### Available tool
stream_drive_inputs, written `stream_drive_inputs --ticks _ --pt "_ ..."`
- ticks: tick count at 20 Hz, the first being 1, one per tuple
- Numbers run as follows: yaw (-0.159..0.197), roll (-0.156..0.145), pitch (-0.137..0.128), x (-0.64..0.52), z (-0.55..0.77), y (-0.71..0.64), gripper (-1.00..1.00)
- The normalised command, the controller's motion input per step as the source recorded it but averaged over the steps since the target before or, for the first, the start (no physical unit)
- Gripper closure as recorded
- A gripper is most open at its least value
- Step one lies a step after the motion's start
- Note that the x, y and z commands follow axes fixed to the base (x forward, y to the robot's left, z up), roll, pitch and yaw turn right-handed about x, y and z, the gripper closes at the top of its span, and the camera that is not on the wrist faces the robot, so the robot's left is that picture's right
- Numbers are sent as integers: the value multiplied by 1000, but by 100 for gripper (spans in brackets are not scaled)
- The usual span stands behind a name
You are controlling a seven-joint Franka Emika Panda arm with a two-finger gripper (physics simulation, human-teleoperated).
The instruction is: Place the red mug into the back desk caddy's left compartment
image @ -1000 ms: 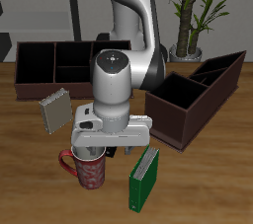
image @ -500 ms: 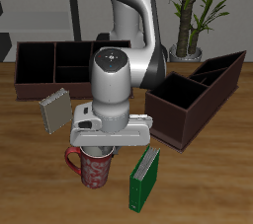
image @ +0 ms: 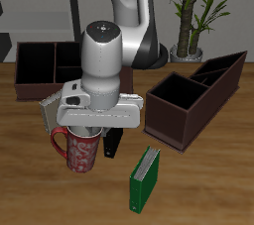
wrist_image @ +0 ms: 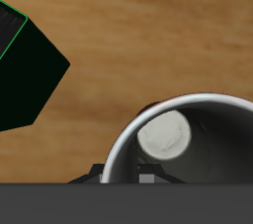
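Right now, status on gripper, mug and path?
Gripper shut on red mug, lifted. Back desk caddy behind, left compartment empty. Grey book beside mug.

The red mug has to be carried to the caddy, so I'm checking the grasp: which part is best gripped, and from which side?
Its rim wall, from straight above. The red mug stands upright, mouth open, and the gripper sits directly over it.
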Motion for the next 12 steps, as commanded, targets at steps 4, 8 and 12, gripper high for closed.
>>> stream_drive_inputs --ticks 4,8,12 --pt "-50 -32 -65 -428 762 -348 100" --pt "-15 -3 -44 -375 475 -243 100" --pt "-36 -1 -25 -461 402 -286 100"
